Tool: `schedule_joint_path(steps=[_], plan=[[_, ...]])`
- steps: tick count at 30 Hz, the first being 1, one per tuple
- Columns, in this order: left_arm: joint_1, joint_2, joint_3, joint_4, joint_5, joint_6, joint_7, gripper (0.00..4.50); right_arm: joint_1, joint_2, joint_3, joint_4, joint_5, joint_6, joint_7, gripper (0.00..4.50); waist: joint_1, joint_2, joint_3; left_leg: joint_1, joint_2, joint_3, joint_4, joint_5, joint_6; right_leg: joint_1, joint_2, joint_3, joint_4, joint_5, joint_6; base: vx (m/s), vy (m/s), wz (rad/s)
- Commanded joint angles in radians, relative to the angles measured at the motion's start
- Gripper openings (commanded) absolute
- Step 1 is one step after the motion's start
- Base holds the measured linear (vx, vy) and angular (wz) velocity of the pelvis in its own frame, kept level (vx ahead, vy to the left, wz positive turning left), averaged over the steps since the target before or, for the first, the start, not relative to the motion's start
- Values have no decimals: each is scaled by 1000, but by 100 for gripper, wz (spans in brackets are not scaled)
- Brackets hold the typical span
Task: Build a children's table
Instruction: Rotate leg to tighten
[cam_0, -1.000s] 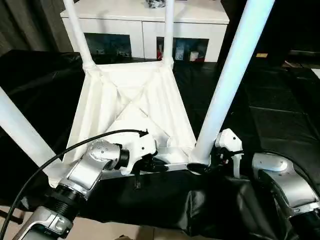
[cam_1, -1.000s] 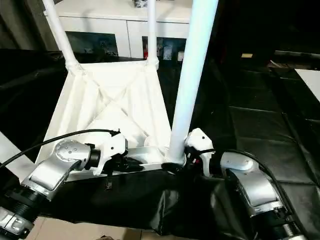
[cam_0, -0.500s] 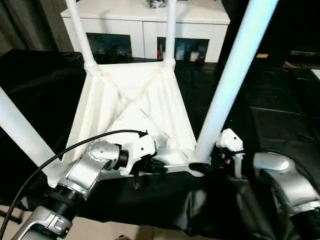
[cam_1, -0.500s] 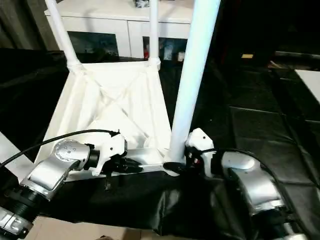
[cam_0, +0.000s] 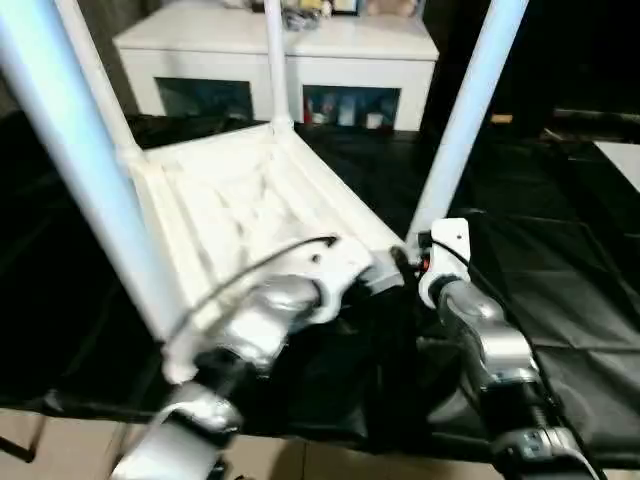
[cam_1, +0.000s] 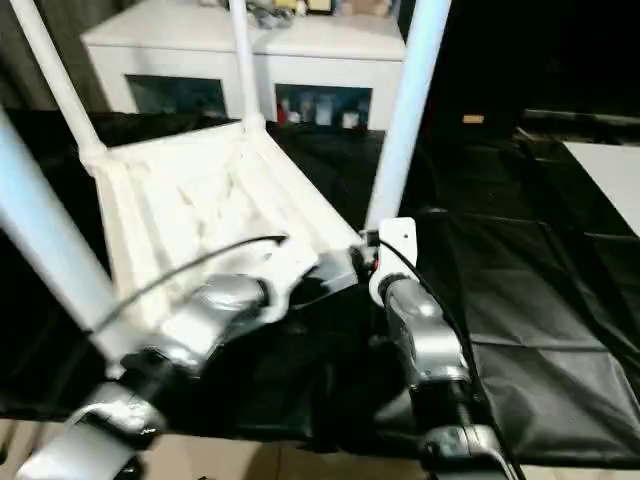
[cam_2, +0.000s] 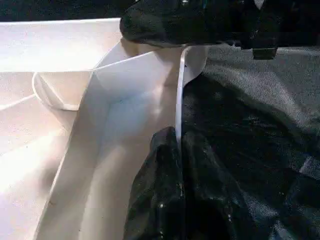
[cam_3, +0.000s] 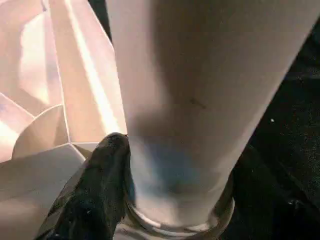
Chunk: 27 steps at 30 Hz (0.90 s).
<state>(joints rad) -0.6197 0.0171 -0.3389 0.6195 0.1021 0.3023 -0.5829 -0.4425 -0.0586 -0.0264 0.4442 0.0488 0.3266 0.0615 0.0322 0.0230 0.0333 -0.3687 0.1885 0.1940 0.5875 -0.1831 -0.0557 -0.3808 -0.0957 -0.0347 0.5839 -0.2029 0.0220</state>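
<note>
The children's table lies upside down, its ribbed white tabletop (cam_0: 220, 200) on the black cloth and its legs pointing up. My left gripper (cam_2: 178, 145) is shut on the tabletop's thin near rim (cam_2: 179, 100), one black finger on each side of it. My right gripper (cam_0: 405, 262) sits at the base of the near right leg (cam_0: 465, 110). In the right wrist view one black finger (cam_3: 95, 200) presses against that leg (cam_3: 200, 100) just above its socket; the other finger is on the right side of the leg. The near left leg (cam_0: 85, 170) rises close to the camera.
A white cabinet with glass doors (cam_0: 280, 60) stands behind the table. Black cloth (cam_0: 560, 300) covers the work surface and hangs over its near edge, with floor (cam_0: 60, 450) below. A flat white board (cam_1: 610, 170) shows at the far right.
The table has turned on the cloth. My right gripper's fingers have closed in a little on the leg's base. My left gripper keeps its hold on the rim.
</note>
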Motion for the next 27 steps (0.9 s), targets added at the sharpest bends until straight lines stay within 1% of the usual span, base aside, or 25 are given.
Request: schedule_joint_path(steps=[1,2,3,4,5,6,7,8,9,10,11,12,13,14,15,16,17,18,19,20,21,22,24,26,27], plan=[[-13,7,40,45,16,-41,130,0,15,67,55,-25,57,-33,86,336,-5,-16,-45,15,29,-26,-88,-361,-14,11,-38,21,-89,-374,-108,0,0,0],[-13,8,39,45,17,-43,129,0,14,67,53,-27,57,-38,86,336,-6,-16,-45,11,28,-25,-89,-355,-9,12,-37,21,-87,-353,-114,0,0,0],[-5,31,36,26,23,-52,107,0,16,38,62,-53,35,-62,102,343,-11,-15,-44,4,28,-28,-92,-347,-6,19,-38,19,-83,-341,-119,0,0,0],[-4,33,36,25,23,-53,106,0,17,36,62,-54,35,-63,103,353,-13,-14,-45,-2,28,-30,-94,-344,-6,25,-38,16,-80,-338,-119,0,0,0],[-3,36,36,23,23,-53,105,0,16,33,60,-56,36,-62,106,362,-20,-14,-46,-5,28,-31,-94,-333,-5,28,-38,15,-79,-323,-122,0,0,0],[5,57,41,13,23,-60,87,0,13,13,48,-68,41,-64,124,370,-25,-17,-47,-3,27,-30,-92,-329,-1,27,-38,14,-80,-309,-133,0,0,0],[13,73,41,-3,22,-63,68,0,14,-14,48,-74,37,-67,147,376,-27,-15,-47,-1,27,-29,-91,-329,1,24,-38,16,-80,-308,-140,0,0,0],[21,88,42,-16,23,-66,50,0,15,-40,49,-80,31,-73,170,382,-25,-19,-47,6,29,-27,-87,-334,9,19,-39,17,-83,-318,-152,0,0,0],[39,111,36,-48,16,-74,4,0,26,-84,63,-101,31,-68,231,382,-23,-20,-47,8,30,-22,-84,-326,13,16,-39,20,-84,-313,-165,0,0,0],[51,127,31,-69,11,-82,-27,0,35,-113,72,-115,32,-65,277,382,-21,-20,-49,5,30,-24,-83,-311,18,21,-40,19,-81,-297,-171,0,0,0],[70,154,23,-103,3,-89,-72,0,56,-160,82,-145,44,-68,354,382,-18,-20,-52,-2,32,-22,-80,-260,32,27,-39,21,-72,-227,-180,0,0,0],[89,181,13,-136,-9,-91,-121,0,77,-206,93,-174,55,-76,432,382,-13,-18,-52,2,33,-17,-76,-235,49,24,-38,22,-70,-182,-194,0,0,0],[103,203,5,-162,-19,-91,-159,0,95,-242,101,-196,65,-85,492,382,-13,-19,-52,3,34,-17,-75,-230,55,24,-39,22,-68,-171,-205,55,-21,1],[119,232,-12,-187,-31,-111,-217,0,113,-281,108,-214,73,-95,552,382,-9,-18,-53,-3,35,-17,-73,-209,67,32,-39,21,-62,-141,-214,59,-16,-2],[128,248,-23,-200,-37,-126,-251,0,122,-302,111,-222,76,-101,583,382,-7,-17,-56,-2,35,-16,-70,-177,81,31,-38,22,-56,-90,-228,59,-16,-2],[142,269,-35,-222,-59,-144,-314,0,133,-325,114,-230,83,-106,619,382,-8,-17,-57,-1,35,-14,-68,-163,87,30,-36,22,-53,-63,-239,52,-10,-2],[156,289,-44,-247,-78,-133,-365,0,144,-348,118,-240,90,-112,658,382,-6,-18,-60,-1,34,-12,-64,-135,99,31,-34,22,-46,-19,-258,0,0,0],[166,304,-51,-266,-92,-125,-403,0,151,-364,122,-248,98,-114,687,382,2,-15,-64,1,35,-12,-60,-100,112,32,-35,22,-37,40,-275,0,0,0],[179,325,-61,-292,-110,-119,-457,0,163,-389,128,-263,122,-109,741,382,4,-12,-64,4,37,-10,-59,-89,120,26,-32,22,-36,62,-285,0,0,0],[186,338,-66,-307,-120,-116,-489,0,171,-404,132,-274,138,-104,775,382,10,-10,-64,6,39,-10,-56,-79,133,26,-32,22,-32,91,-298,0,0,0],[187,339,-66,-309,-121,-119,-493,0,173,-407,133,-278,142,-102,783,382,11,-12,-60,5,39,-8,-57,-89,140,24,-30,21,-32,88,-302,0,0,0],[191,343,-67,-317,-126,-126,-507,0,179,-418,136,-289,157,-96,813,382,11,-11,-58,3,40,-9,-60,-98,138,26,-31,20,-33,72,-301,0,0,0],[193,351,-64,-333,-141,-127,-530,0,193,-436,148,-310,183,-90,889,382,13,-13,-55,8,42,-8,-63,-146,117,25,-34,22,-38,5,-293,0,0,0],[191,350,-64,-330,-141,-127,-530,0,194,-437,155,-307,178,-93,897,382,13,-14,-52,9,42,-7,-66,-186,101,22,-35,23,-43,-53,-280,0,0,0],[187,348,-62,-325,-136,-130,-528,0,194,-436,161,-299,176,-96,907,366,15,-14,-51,12,43,-6,-67,-206,87,19,-37,24,-48,-92,-271,0,0,0]])
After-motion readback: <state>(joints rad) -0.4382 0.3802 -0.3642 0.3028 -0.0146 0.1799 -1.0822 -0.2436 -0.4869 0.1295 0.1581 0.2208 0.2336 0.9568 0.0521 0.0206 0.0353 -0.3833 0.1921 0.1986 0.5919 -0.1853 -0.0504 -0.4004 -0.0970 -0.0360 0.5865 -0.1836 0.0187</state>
